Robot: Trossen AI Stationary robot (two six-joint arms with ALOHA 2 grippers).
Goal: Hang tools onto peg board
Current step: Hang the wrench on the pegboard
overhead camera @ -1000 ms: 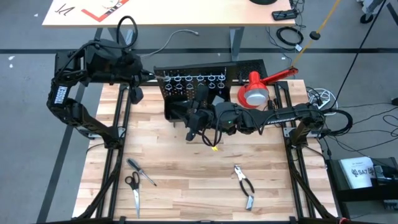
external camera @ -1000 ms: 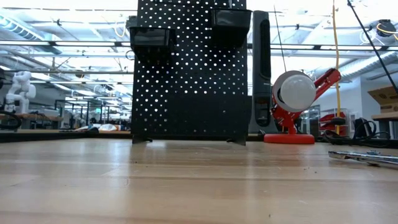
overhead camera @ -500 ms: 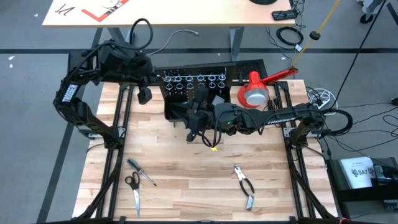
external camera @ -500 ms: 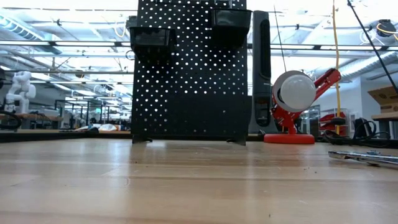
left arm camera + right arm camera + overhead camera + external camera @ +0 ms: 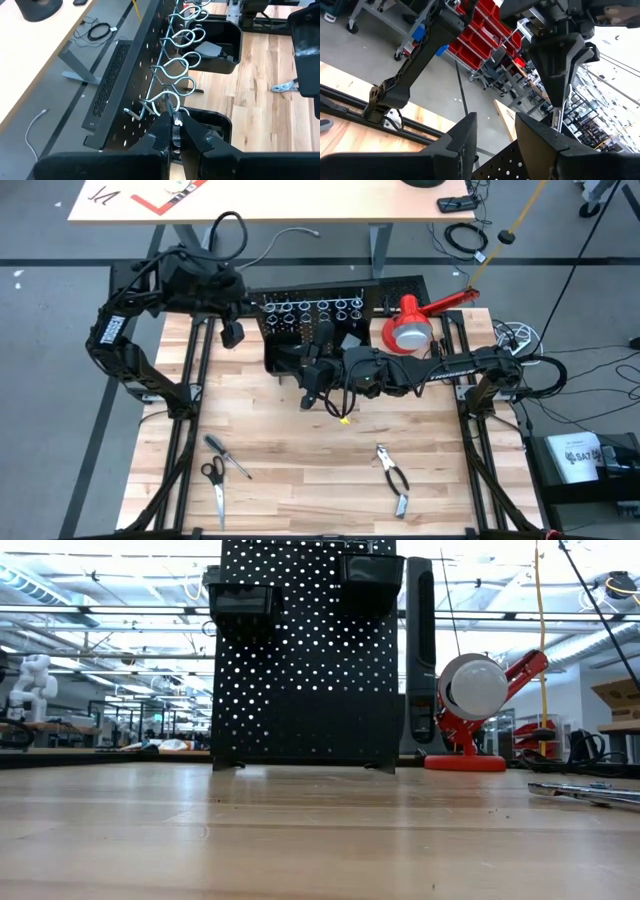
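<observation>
The left gripper (image 5: 176, 131) holds a small metal piece (image 5: 177, 120) at the peg board (image 5: 320, 330), while the other tools lie on the table (image 5: 300, 450).

In the left wrist view the fingers are closed on the thin metal piece, just beside the nearest of the silver rings (image 5: 180, 55) that run along the top of the board. The right gripper (image 5: 312, 385) hangs in front of the board with its jaws half open, and nothing shows between them (the right wrist view shows an empty gap). The scissors (image 5: 214, 483) and the thin screwdriver (image 5: 227, 454) lie together near the front left of the table; the pliers (image 5: 393, 471) lie at the front right. The red-and-white lamp (image 5: 412, 322) stands to the right of the board.
</observation>
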